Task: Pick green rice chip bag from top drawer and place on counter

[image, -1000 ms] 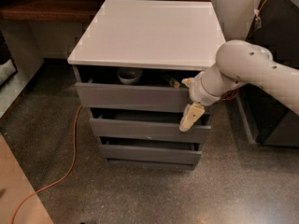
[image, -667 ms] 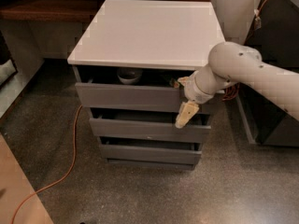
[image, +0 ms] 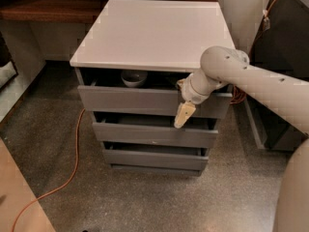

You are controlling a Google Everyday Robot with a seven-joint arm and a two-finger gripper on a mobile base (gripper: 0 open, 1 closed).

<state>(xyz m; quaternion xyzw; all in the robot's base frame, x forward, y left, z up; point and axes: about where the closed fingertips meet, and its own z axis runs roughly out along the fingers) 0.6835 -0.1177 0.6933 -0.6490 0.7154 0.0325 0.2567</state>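
The speckled grey floor (image: 145, 197) carries the grey drawer cabinet (image: 154, 135). An orange cable (image: 76, 151) lies on it to the cabinet's left. A glossy white bench (image: 154, 33) tops the cabinet. The gripper (image: 183, 116) hangs before the top drawer (image: 130, 100), near its right end.

A speckled grey-brown floor (image: 145, 197), crossed at left by an orange cable (image: 75, 149), spreads below a dark reddish wooden shelf (image: 48, 7) against a pale wall (image: 241, 4), with dark furniture (image: 285, 42) at right, while the gripper (image: 184, 115) hangs before a grey cabinet (image: 154, 158) at centre.
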